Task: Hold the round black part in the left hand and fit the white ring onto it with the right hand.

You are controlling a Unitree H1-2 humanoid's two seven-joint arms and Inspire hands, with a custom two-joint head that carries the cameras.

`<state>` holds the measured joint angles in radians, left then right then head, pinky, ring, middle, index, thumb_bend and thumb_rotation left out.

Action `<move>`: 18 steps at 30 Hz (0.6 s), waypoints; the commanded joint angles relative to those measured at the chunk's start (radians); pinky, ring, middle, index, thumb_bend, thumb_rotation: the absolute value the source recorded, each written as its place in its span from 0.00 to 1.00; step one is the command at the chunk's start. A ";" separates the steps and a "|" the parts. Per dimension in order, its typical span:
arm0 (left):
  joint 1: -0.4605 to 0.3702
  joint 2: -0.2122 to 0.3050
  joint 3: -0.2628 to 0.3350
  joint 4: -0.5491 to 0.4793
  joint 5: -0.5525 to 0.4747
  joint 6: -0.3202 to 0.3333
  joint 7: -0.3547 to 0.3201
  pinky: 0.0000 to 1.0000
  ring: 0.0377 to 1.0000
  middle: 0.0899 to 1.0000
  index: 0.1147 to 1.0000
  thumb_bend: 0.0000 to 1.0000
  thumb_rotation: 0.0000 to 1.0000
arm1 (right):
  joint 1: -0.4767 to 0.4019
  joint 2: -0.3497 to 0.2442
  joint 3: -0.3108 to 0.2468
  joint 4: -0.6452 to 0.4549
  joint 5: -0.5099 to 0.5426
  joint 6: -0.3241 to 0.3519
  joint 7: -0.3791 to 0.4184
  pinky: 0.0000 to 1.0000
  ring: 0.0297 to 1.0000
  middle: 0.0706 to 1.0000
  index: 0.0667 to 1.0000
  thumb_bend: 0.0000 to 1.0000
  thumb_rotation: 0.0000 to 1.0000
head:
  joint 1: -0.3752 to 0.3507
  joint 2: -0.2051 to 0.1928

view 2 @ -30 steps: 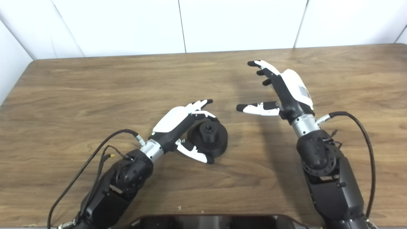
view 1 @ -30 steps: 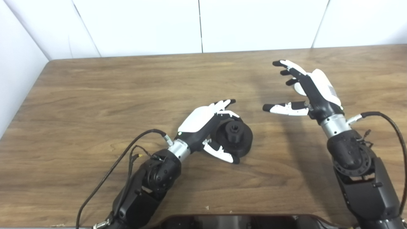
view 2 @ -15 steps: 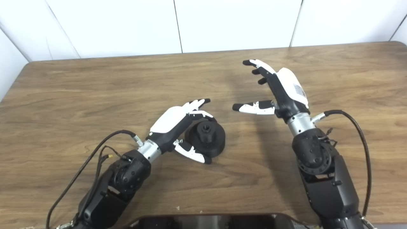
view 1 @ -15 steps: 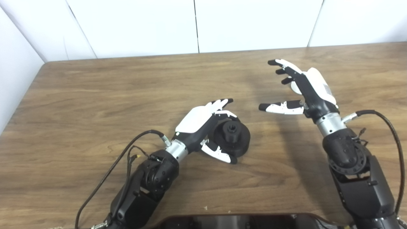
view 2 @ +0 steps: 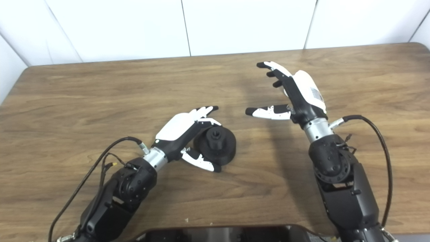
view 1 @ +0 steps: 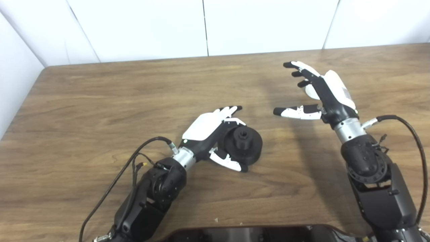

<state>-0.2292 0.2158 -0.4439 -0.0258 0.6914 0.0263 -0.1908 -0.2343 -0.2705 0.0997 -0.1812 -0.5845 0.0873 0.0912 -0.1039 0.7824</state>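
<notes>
The round black part (view 1: 243, 145) lies flat on the wooden table (view 1: 100, 101) near the middle, with a small hub sticking up from its centre. My left hand (view 1: 208, 129) is open and cupped around its left side, fingers behind it and thumb at its front edge; the part rests on the table. It also shows in the right eye view (view 2: 215, 145). My right hand (view 1: 322, 94) is open and raised above the table to the right of the part, fingers spread, thumb pointing left, holding nothing. The white ring shows partly behind my right hand's fingers.
White wall panels stand behind the table's far edge (view 1: 201, 58). Cables loop from both forearms, one on the left (view 1: 134, 161) and one on the right (view 1: 413, 134). A dark housing (view 1: 255, 233) fills the bottom edge.
The whole picture has shifted a little to the left, so the camera moved. Both hands and the black part keep their places relative to each other.
</notes>
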 commanded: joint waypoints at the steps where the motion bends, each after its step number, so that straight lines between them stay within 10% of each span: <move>1: -0.014 0.030 0.020 0.000 0.031 0.001 0.012 1.00 1.00 1.00 0.59 1.00 0.28 | -0.047 -0.031 -0.018 -0.038 -0.058 0.011 -0.036 0.72 0.85 0.89 0.81 0.83 0.41 | -0.026 -0.004; 18: -0.012 0.046 0.038 0.014 0.022 -0.040 0.016 1.00 1.00 1.00 0.59 1.00 0.31 | -0.119 -0.163 -0.064 0.028 -0.248 0.174 0.011 0.72 0.88 0.95 0.83 0.86 0.41 | -0.083 -0.018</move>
<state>-0.2237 0.2358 -0.4233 -0.0201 0.6911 -0.0144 -0.1828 -0.2997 -0.4018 0.0445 -0.1411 -0.8000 0.2362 0.0997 -0.1871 0.7639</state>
